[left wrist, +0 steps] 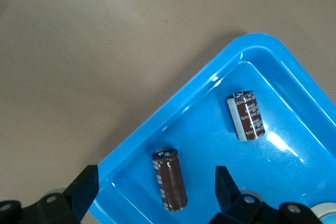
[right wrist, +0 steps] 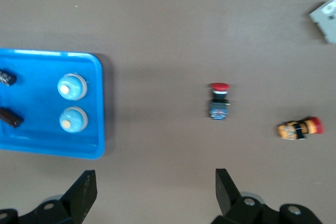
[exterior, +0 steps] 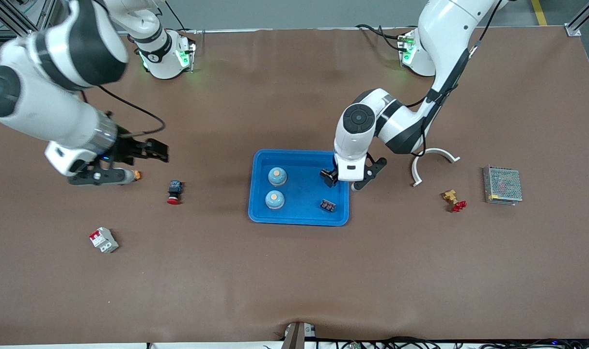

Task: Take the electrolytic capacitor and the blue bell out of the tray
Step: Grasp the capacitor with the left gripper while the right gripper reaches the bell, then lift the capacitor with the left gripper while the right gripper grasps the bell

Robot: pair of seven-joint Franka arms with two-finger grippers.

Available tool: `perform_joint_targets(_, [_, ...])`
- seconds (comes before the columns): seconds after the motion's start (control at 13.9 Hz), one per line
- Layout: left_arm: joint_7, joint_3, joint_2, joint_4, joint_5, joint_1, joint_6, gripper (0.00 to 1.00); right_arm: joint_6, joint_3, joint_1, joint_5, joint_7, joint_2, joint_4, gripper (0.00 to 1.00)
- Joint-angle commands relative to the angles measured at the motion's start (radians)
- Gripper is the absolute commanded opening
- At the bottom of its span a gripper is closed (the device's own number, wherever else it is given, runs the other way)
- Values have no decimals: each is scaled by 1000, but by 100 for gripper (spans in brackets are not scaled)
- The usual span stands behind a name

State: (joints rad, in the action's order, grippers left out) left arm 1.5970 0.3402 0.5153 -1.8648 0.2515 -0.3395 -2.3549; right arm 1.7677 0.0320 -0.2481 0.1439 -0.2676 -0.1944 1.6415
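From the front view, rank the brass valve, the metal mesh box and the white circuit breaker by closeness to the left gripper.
Left gripper hovers over the blue tray's edge.
1. Brass valve with red handle, toward the left arm's end.
2. Metal mesh box, past the valve.
3. White circuit breaker, toward the right arm's end.

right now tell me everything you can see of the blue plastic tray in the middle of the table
The blue plastic tray is a shallow glossy rectangle with rounded corners and a raised rim, lying flat on the brown table. In it stand two pale blue dome-shaped bells with orange buttons, side by side toward the right arm's end. Two dark brown cylindrical capacitors lie on their sides toward the left arm's end. The open left gripper hangs over one of them.
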Motion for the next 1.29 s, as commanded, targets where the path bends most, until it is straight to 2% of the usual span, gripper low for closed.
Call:
perform_joint_targets(0.0, [79,0,28,18,23,-19,-24,89,28,-9,-42,26,-101,-57,-45,100])
perform_joint_targets(0.36, [204,-1,101,50,41,-44,-66,76,91,-9,-97,26,-104,-105,-31,100])
perform_joint_targets(0.72, [239,-4,121,52,45,-47,-66,64,147,-11,-201,14,-183,-163,-32,100])
perform_joint_targets(1.08, [258,-4,135,53,45,-47,-66,43,180,-11,-243,11,-188,-212,-32,100])
perform_joint_targets(1.22, [258,-4,146,55,45,-47,-66,39,196,-11,-260,11,-188,-229,-34,100])
